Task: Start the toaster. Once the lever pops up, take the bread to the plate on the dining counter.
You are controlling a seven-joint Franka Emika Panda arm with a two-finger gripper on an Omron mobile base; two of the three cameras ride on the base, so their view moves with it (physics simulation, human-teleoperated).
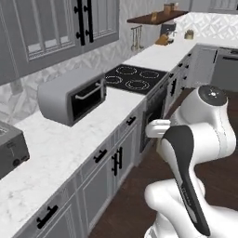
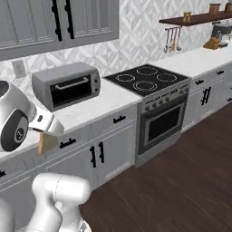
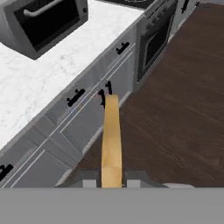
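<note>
The gripper [image 3: 111, 183] is clamping the bread [image 3: 111, 140] edge-on between its narrowed jaws, and the slice's long axis is running straight out ahead of the fingertips, over the dark wood floor [image 3: 175, 113]. In the right base view the bread [image 2: 46, 143] is hanging just below the hand, clear of the bench [image 2: 86, 113] front. The toaster [image 1: 10, 151] is sitting behind and to the side of the gripper on that bench, well apart. The plate and dining counter are not visible in these pictures, so judging by the task, the carry is calling for a turn away from this wall. Ahead of the gripper are standing the grey oven-like appliance [image 2: 67, 85], the stove [image 2: 147, 79] and cabinet drawers [image 3: 83, 109]; nothing is blocking open floor.
</note>
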